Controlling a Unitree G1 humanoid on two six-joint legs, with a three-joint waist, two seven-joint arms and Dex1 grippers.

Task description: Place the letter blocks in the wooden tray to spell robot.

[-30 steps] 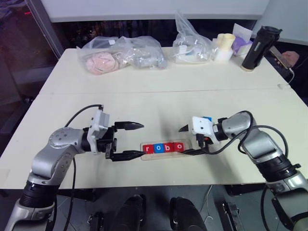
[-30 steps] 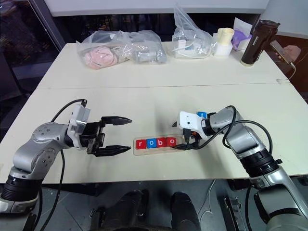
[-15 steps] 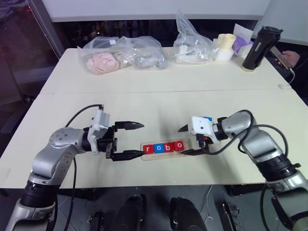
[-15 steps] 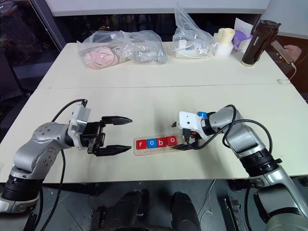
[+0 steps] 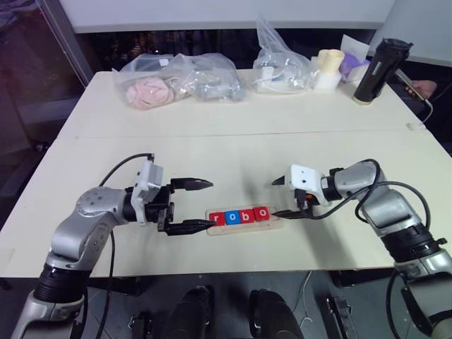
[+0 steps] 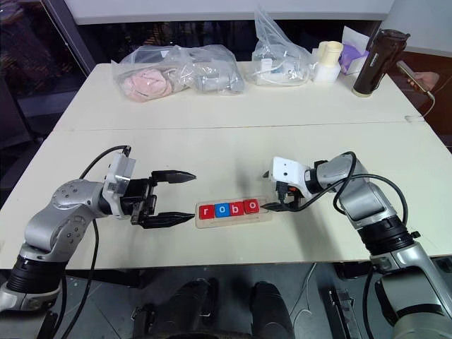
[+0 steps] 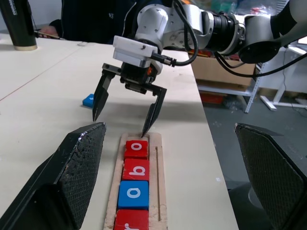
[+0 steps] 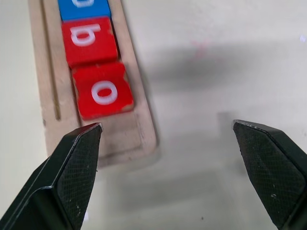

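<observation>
Four small flat square letter blocks (image 5: 239,216) are seated in the long narrow pale wooden tray (image 5: 272,223) on the cream counter (image 5: 233,152), spelling r, o, b, o in red, blue, red, red. The slot at the tray's end nearest the right claw (image 5: 281,197) is bare wood. That two-fingered black claw is held wide open and grips nothing; one fingertip is poised just above the tray's bare end, right beside the last red o block (image 8: 101,91), the other fingertip well out over the counter. A fifth block, a small blue tile (image 7: 88,100), is seen lying on the counter just behind the right claw, outside the tray; its letter cannot be read. The left claw (image 5: 201,205) is also spread wide and empty, its fingers pointed along the tray from the opposite end, the lower fingertip just beside the red r block (image 6: 206,210), whether touching the tray cannot be told.
</observation>
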